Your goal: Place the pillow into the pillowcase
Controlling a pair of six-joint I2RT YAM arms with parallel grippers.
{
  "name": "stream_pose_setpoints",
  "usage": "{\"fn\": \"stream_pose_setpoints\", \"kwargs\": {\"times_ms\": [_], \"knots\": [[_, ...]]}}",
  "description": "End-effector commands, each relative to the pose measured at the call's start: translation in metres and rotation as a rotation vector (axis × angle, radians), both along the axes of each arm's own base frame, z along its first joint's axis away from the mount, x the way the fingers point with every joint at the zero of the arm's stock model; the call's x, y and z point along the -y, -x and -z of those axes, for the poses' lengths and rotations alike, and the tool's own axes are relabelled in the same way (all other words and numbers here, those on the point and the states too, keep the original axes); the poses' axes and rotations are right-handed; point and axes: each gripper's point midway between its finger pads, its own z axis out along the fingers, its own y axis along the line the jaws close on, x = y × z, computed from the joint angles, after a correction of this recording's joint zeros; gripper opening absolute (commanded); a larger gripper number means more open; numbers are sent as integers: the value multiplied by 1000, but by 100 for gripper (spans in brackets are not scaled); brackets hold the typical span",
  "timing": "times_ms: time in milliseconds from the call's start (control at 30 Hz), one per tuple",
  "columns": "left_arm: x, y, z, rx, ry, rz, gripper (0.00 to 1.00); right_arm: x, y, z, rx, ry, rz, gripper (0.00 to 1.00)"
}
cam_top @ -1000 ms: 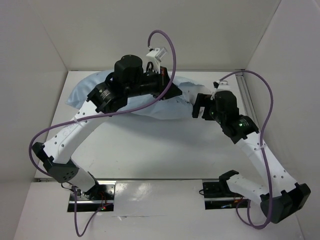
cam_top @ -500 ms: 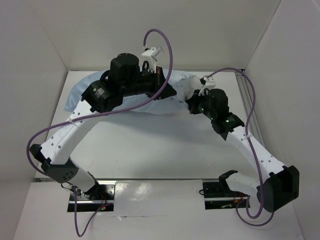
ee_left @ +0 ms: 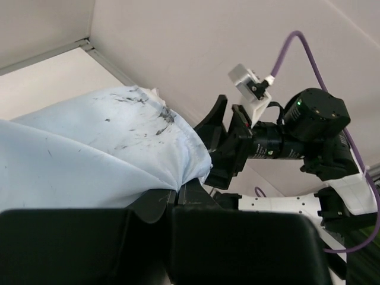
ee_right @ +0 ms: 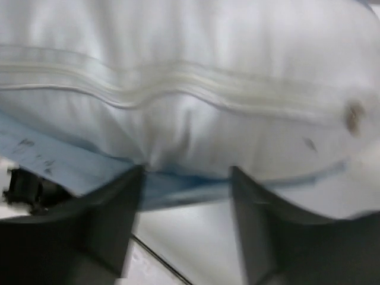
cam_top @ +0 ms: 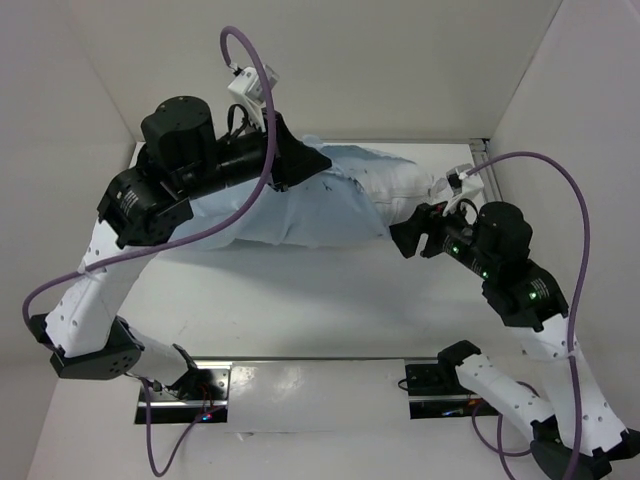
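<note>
The light blue pillowcase lies across the back of the table with the white pillow partly inside it; the pillow's bare right end sticks out. My left gripper is raised over it and shut on a pinch of the pillowcase's edge, as the left wrist view shows. My right gripper is open and empty at the pillow's right near corner. In the right wrist view its open gripper faces the pillow's seam and a blue pillowcase edge under it.
White walls enclose the table at the back and both sides. A metal rail runs along the right wall. The arm base plates sit at the near edge. The right arm shows in the left wrist view.
My left arm has lifted and swung left, pulling the pillowcase leftward and taut. My right gripper has risen, still at the pillow's right end.
</note>
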Motion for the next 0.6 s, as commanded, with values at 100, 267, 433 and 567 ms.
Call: {"fn": "stream_pose_setpoints", "kwargs": {"times_ms": [100, 267, 433, 567], "knots": [[-7, -7, -42, 147, 88, -18, 0, 57, -36, 20, -21, 179, 341, 91], [-15, 1, -47, 150, 103, -22, 0, 47, -56, 11, 9, 191, 321, 95], [-23, 3, -50, 173, 101, -46, 0, 54, -71, -4, 80, 251, 353, 95], [-23, 3, -47, 165, 93, -46, 0, 48, -88, -21, 147, 278, 331, 97]]}}
